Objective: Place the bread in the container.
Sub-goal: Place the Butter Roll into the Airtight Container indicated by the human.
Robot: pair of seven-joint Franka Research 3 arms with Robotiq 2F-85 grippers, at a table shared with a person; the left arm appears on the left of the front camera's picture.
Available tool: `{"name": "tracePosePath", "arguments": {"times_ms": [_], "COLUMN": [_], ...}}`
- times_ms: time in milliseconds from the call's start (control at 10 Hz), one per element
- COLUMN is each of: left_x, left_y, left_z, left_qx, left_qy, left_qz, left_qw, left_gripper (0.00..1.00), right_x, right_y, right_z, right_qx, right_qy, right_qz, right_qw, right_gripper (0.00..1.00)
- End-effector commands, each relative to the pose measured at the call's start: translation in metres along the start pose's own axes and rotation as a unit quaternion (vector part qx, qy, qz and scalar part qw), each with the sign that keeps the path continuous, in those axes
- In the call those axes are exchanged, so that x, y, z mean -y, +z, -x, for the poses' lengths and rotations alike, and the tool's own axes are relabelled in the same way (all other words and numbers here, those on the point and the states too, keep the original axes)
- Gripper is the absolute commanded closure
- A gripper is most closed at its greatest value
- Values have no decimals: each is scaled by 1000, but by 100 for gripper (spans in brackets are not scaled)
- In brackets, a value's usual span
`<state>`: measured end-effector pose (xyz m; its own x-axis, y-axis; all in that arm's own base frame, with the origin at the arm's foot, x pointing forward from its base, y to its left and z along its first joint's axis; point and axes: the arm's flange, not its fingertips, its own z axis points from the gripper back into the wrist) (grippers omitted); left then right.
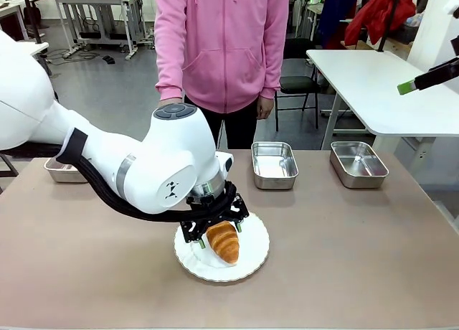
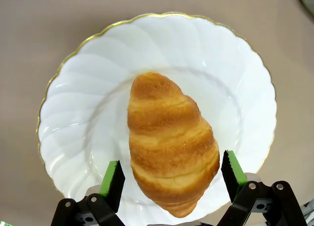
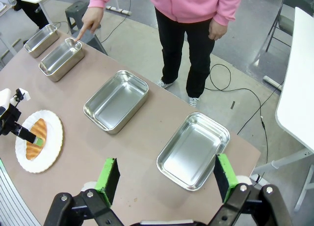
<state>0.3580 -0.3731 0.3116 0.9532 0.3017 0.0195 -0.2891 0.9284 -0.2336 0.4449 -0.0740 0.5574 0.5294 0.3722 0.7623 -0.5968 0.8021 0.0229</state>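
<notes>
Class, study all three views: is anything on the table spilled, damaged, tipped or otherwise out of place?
Nothing stands out. The bread lies whole on the white plate, between the open left gripper's fingers. The steel trays stand upright and empty, in a row along the far edge.

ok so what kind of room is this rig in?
Looks like a robotics lab or workshop, not a kitchen: white worktables and a chair on a bare concrete floor, cables trailing across it, and steel trays laid out in a row for a person standing by.
</notes>
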Motion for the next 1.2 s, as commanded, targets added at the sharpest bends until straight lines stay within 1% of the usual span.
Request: {"name": "tracePosePath", "arguments": {"times_ms": [0,200,300,400,500,600,700,800,900,1100], "left_x": [6,7,7,7,8,8,9,6,5,5], "left_y": [-4,-8,-9,-8,-8,-8,-11,-13,-5,-5], "left_z": [-6,-8,-9,-10,-12,-13,-15,-12,-10,-10], "left_qx": [-9,-15,-16,-16,-15,-14,-14,-45,-16,-16], "left_qy": [-17,-22,-25,-31,-34,-33,-45,-52,-31,-31], "left_qz": [-5,-5,-10,-19,-20,-22,-22,-29,-16,-16], "left_qw": [1000,1000,1000,999,999,999,999,997,999,999], "left_gripper": [0,0,12,20,32,40,52,52,52,52], "right_x": [0,0,0,0,0,0,0,0,0,0], "right_y": [-1,-1,-1,-1,-1,-1,-1,-1,-1,-1], "right_z": [-1,-1,-1,-1,-1,-1,-1,-1,-1,-1], "right_qx": [8,8,8,8,8,8,8,8,8,8], "right_qy": [-1,-1,-1,-1,-1,-1,-1,-1,-1,-1], "right_qz": [-5,-5,-5,-5,-5,-5,-5,-5,-5,-5], "right_qw": [1000,1000,1000,1000,1000,1000,1000,1000,1000,1000], "right_gripper": [0,0,0,0,0,0,0,0,0,0]}}
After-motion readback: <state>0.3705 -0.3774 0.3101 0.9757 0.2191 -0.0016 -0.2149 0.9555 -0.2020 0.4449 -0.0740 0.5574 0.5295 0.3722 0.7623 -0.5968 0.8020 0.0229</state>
